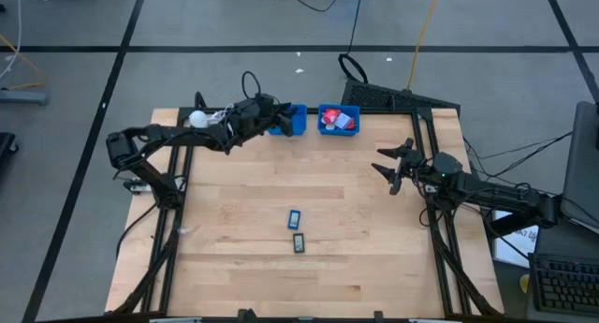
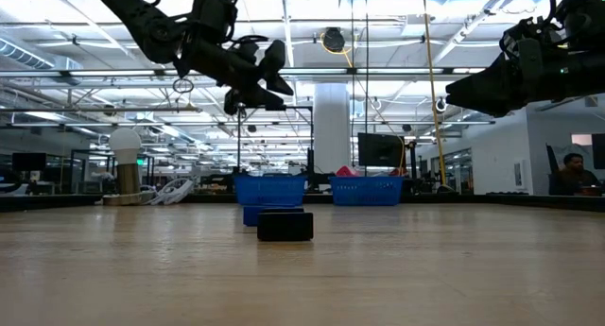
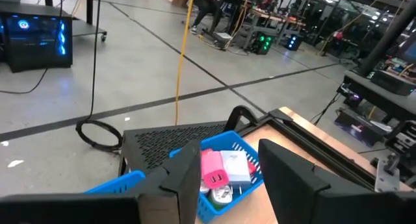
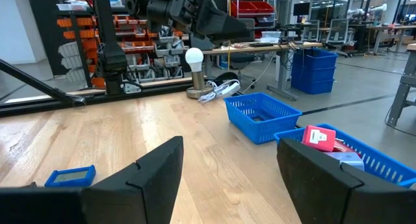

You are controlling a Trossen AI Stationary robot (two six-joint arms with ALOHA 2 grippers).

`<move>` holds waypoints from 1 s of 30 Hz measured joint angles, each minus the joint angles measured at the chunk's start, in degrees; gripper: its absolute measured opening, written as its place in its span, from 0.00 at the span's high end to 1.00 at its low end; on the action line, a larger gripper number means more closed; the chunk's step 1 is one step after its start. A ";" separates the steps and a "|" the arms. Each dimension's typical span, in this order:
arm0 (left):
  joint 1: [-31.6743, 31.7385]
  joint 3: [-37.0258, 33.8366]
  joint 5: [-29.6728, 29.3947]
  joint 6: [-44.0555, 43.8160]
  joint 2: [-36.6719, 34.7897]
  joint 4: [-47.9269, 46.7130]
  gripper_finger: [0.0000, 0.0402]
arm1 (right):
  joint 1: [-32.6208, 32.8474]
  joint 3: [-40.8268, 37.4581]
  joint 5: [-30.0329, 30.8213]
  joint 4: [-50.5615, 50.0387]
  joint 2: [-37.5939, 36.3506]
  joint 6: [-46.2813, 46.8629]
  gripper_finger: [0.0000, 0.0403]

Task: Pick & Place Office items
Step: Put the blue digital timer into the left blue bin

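Note:
Two dark blue rectangles lie flat mid-table: one with a bright blue frame [image 1: 294, 217] [image 4: 70, 176] and a darker one [image 1: 299, 242] [image 2: 285, 226] nearer the near edge. The right blue bin [image 1: 338, 119] [image 3: 242, 150] holds red, pink and white pieces. The left blue bin [image 1: 290, 122] [image 4: 262, 113] stands beside it. My left gripper [image 1: 278, 117] [image 2: 257, 80] [image 3: 229, 149] hangs open and empty, high above the left bin. My right gripper [image 1: 386, 161] [image 4: 231, 146] is open and empty, raised near the table's right edge and pointing toward the middle.
A white ball on a stand with a coiled cord [image 1: 197, 119] [image 4: 194, 55] sits at the far left corner. A black mesh panel [image 3: 169, 141] and cables lie beyond the far edge. Bare wood stretches between the bins and the two rectangles.

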 joint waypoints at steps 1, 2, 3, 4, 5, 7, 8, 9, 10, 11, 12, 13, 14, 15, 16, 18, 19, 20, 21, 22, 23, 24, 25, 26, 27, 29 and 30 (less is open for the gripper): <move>-0.04 0.00 -0.02 -0.02 0.00 0.00 0.63 | 0.00 -0.01 -0.01 0.00 -0.02 0.00 0.41; -0.04 0.00 -0.02 -0.01 0.00 -0.10 0.63 | 0.00 0.00 0.00 0.00 0.00 0.00 0.41; -0.09 0.00 0.00 -0.02 0.00 -0.11 0.64 | 0.00 0.00 0.00 0.00 0.00 -0.01 0.41; -0.10 0.00 0.00 -0.02 0.00 -0.06 0.64 | 0.00 0.00 -0.01 0.00 0.00 -0.01 0.41; -0.10 0.00 -0.01 -0.02 0.00 -0.01 0.64 | 0.00 0.00 -0.02 0.00 0.00 0.00 0.41; -0.10 0.00 -0.02 -0.02 0.00 -0.05 0.65 | 0.00 0.00 0.00 0.00 0.00 -0.01 0.41; -0.10 0.00 -0.02 -0.02 0.00 -0.07 0.65 | 0.00 0.00 -0.02 0.00 0.00 0.00 0.41; -0.10 0.00 -0.02 -0.03 0.00 -0.05 0.65 | 0.00 -0.01 0.00 0.00 0.00 0.00 0.41; -0.10 0.00 -0.02 -0.04 0.00 -0.03 0.65 | 0.00 0.00 -0.02 0.00 0.00 0.00 0.41; -0.10 0.00 -0.02 -0.04 0.00 -0.04 0.65 | 0.00 -0.01 -0.01 0.00 0.00 -0.01 0.41; -0.10 0.00 0.03 -0.06 0.00 -0.07 0.64 | 0.00 0.00 0.00 0.00 0.00 0.01 0.41; -0.10 0.00 0.44 -0.06 0.01 -0.07 0.64 | 0.00 0.00 -0.02 0.00 0.00 0.01 0.41; -0.10 0.00 1.53 -0.06 0.00 -0.04 0.63 | 0.00 -0.01 -0.01 0.00 -0.01 0.01 0.41; -0.10 0.00 2.87 -0.06 0.00 -0.02 0.63 | 0.00 0.00 0.00 0.00 -0.01 0.01 0.41; -0.10 0.00 4.60 -0.03 0.00 0.01 0.62 | 0.00 0.00 0.00 0.00 -0.02 0.01 0.41; -0.34 0.00 9.16 1.93 0.02 0.23 0.61 | 0.00 -0.01 0.00 0.00 -0.01 0.00 0.41; -0.73 0.00 11.10 3.66 0.02 0.28 0.61 | 0.00 0.00 0.00 0.00 0.00 0.00 0.41; -1.38 0.00 12.39 5.32 0.02 0.26 0.60 | 0.00 0.00 -0.02 0.00 0.00 0.01 0.41; -2.26 0.00 13.12 6.64 0.02 0.24 0.59 | 0.00 0.00 -0.01 0.00 -0.01 0.00 0.41; -3.36 0.00 13.22 8.00 0.02 0.24 0.58 | 0.00 0.00 -0.02 0.00 0.00 0.01 0.41; -4.60 0.00 12.97 9.49 0.02 0.24 0.56 | 0.00 0.00 -0.02 0.00 0.00 0.01 0.41; -6.06 0.00 12.22 11.00 0.02 0.26 0.54 | 0.00 0.00 0.00 0.00 0.00 0.01 0.41; -7.64 0.00 11.21 12.54 0.02 0.27 0.52 | 0.00 0.00 -0.02 0.00 0.00 -0.01 0.41; -9.26 0.00 10.32 13.99 0.02 0.19 0.49 | 0.00 0.00 0.00 0.00 -0.01 0.01 0.41; -10.86 0.00 9.64 15.29 0.02 0.08 0.46 | 0.00 0.00 -0.02 0.00 -0.01 0.01 0.41; -13.90 0.00 8.69 16.94 0.02 -0.47 0.40 | 0.00 0.00 -0.01 0.00 0.00 0.00 0.41; -15.24 0.00 8.68 17.19 0.02 -1.27 0.37 | 0.00 0.00 -0.01 0.00 0.00 0.00 0.41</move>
